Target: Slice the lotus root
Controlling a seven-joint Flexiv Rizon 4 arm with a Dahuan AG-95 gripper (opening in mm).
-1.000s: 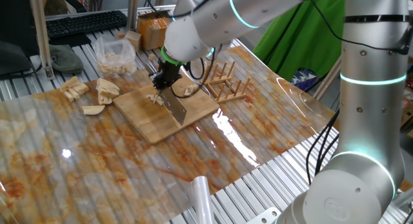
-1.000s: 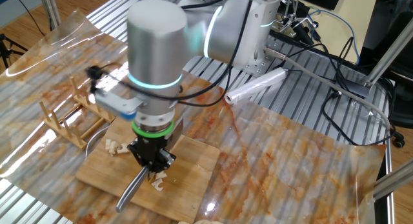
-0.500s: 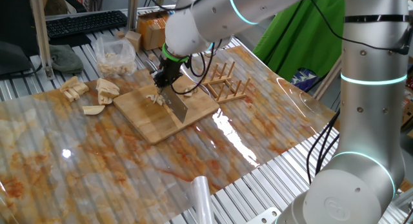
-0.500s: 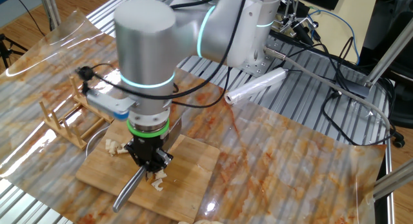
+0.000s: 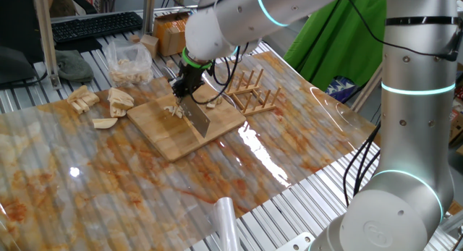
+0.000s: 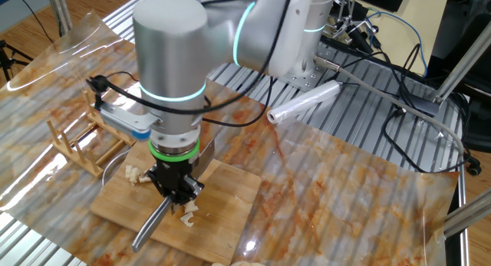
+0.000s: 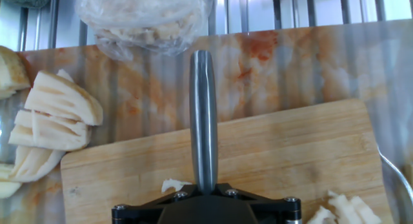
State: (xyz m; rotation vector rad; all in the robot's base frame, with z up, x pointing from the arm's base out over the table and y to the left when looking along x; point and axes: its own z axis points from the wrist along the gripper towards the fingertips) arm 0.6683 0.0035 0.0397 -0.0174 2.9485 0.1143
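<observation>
Now | gripper (image 6: 175, 195) clenched on knife (image 5: 197, 119) | lotus root pieces (image 6: 186, 213) just beside it on board

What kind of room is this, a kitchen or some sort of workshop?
Probably a robotics lab, not a kitchen: the cutting board lies on a bench of metal rails, with a computer keyboard behind and loose cables trailing nearby.

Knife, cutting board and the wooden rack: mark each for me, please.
knife (image 5: 198, 121), one fixed view, on the flat of the blade.
cutting board (image 7: 290, 153), hand view, on bare wood right of the handle.
wooden rack (image 5: 255, 98), one fixed view, on its upright pegs.
</observation>
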